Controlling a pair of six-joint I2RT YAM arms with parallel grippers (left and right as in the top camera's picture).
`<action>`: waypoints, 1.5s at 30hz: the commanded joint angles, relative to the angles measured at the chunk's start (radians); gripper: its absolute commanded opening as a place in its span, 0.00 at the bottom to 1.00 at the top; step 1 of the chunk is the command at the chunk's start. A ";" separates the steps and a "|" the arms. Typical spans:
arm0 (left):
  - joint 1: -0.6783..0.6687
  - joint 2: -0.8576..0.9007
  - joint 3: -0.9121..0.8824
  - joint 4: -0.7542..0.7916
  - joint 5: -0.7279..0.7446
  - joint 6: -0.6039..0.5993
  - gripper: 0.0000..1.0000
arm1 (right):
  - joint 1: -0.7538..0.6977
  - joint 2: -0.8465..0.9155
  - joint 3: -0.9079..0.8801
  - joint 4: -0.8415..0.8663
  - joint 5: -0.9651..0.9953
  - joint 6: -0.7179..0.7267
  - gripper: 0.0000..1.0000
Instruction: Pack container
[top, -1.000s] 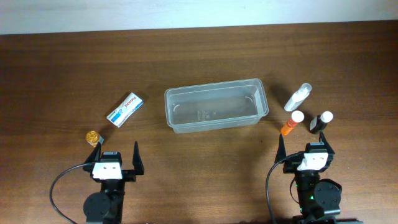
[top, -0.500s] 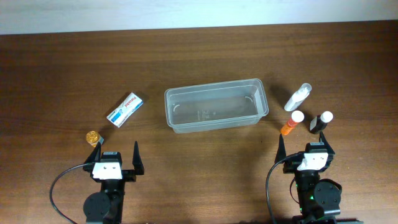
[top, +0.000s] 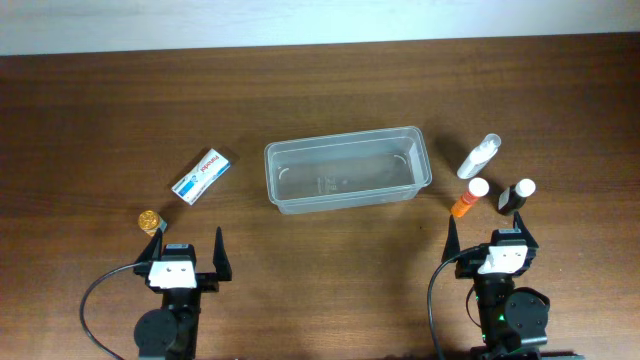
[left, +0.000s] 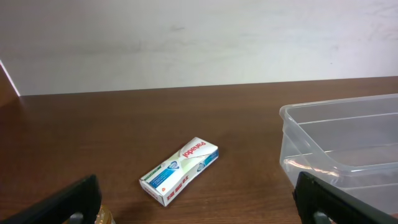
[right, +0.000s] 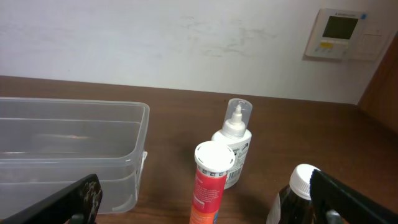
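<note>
When this moment was caught, you had the brown wood tabletop (top: 100, 110) spanning the full overhead view, w/ a pale wall along its far edge. Biggest item on it was the container (top: 347, 172), a clear shallow bin w/ rounded corners. It sat about mid-table, long side running left-right, slightly skewed, its right end a bit farther from you.

Your two arms sat at the near edge, one per side, both well apart from the bin. Left fingers (left: 62, 202) were spread wide and gripped nothing. Right fingers (right: 74, 199) were likewise wide apart w/ nothing between them.

Left of the container, well apart from it, a white-and-blue carton (top: 201, 175) lay flat at a diagonal; the left wrist cam read "Panadol" on it.

Right of the container you had 3 bottles close together, none touching the bin:
- a white squeeze bottle (top: 478, 156) w/ nozzle cap, farthest back
- an orange tube (top: 468, 198) w/ white cap, nearer you, near the bin's right near corner
- a dark bottle (top: 516, 195) w/ white cap, right of the tube

All 3 stood upright per the right wrist cam. Smallest was a gold-lidded jar (top: 149, 221), just beside your outer left finger.
</note>
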 joint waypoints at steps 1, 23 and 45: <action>0.005 -0.009 -0.005 -0.001 0.012 0.016 0.99 | -0.006 -0.005 -0.004 -0.008 0.001 -0.006 0.98; 0.005 0.048 0.109 -0.061 0.035 -0.019 0.99 | -0.006 0.095 0.201 -0.200 -0.024 0.156 0.98; 0.005 0.912 0.920 -0.604 0.046 -0.018 1.00 | -0.007 1.210 1.263 -0.969 -0.044 0.155 0.98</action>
